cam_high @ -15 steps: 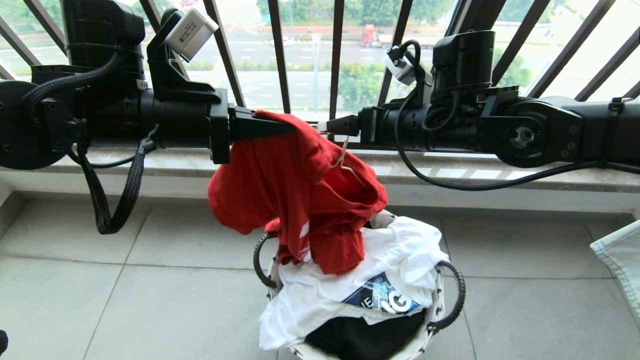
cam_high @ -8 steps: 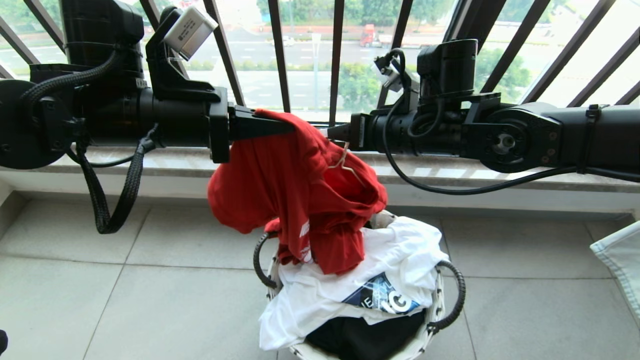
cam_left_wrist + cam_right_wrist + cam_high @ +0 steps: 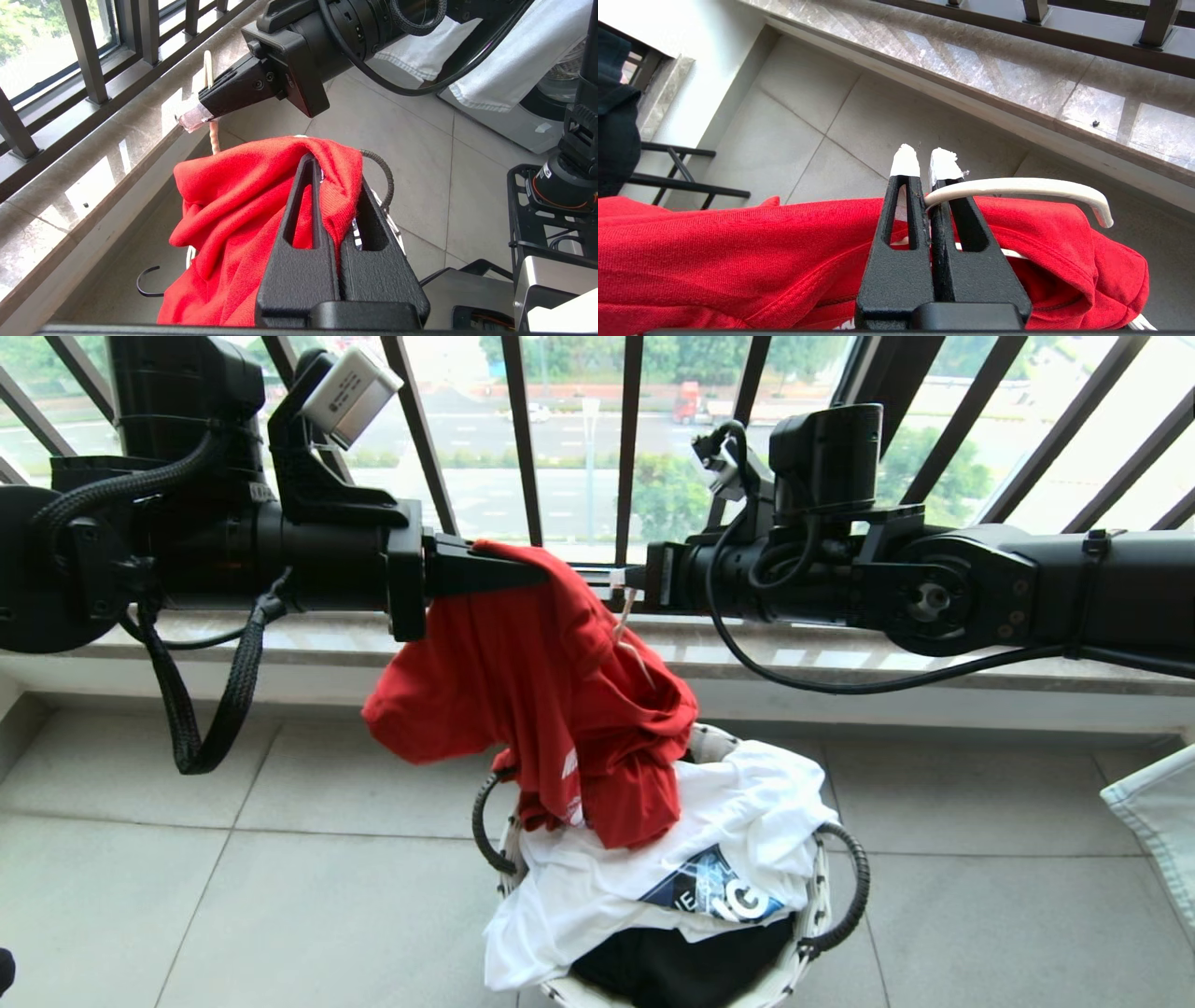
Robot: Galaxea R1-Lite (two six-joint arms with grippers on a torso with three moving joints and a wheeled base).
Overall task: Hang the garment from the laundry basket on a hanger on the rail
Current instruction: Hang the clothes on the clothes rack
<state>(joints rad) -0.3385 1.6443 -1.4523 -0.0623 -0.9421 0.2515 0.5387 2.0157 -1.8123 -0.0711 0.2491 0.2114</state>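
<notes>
The red garment [image 3: 541, 709] hangs from my left gripper [image 3: 523, 576], which is shut on a fold of its cloth [image 3: 224, 210] above the laundry basket [image 3: 816, 907]. Its lower end still rests in the basket. The cream-white hanger [image 3: 627, 633] sits inside the garment with its hook sticking out. My right gripper [image 3: 621, 581] faces the left one and is shut on that hook [image 3: 1017, 186], which curves away to one side of the white-tipped fingers [image 3: 903, 163]. The rail is out of view.
A white printed T-shirt [image 3: 653, 877] and a black T-shirt [image 3: 681, 971] fill the basket. Black balcony bars [image 3: 523, 439] and a stone sill [image 3: 840, 663] stand close behind both arms. A white cloth [image 3: 1158, 812] hangs at the right edge. Grey floor tiles lie below.
My right gripper has moved left toward the garment and shut on the hanger's hook. The garment's left side has swung a little further left. The left arm has held still.
</notes>
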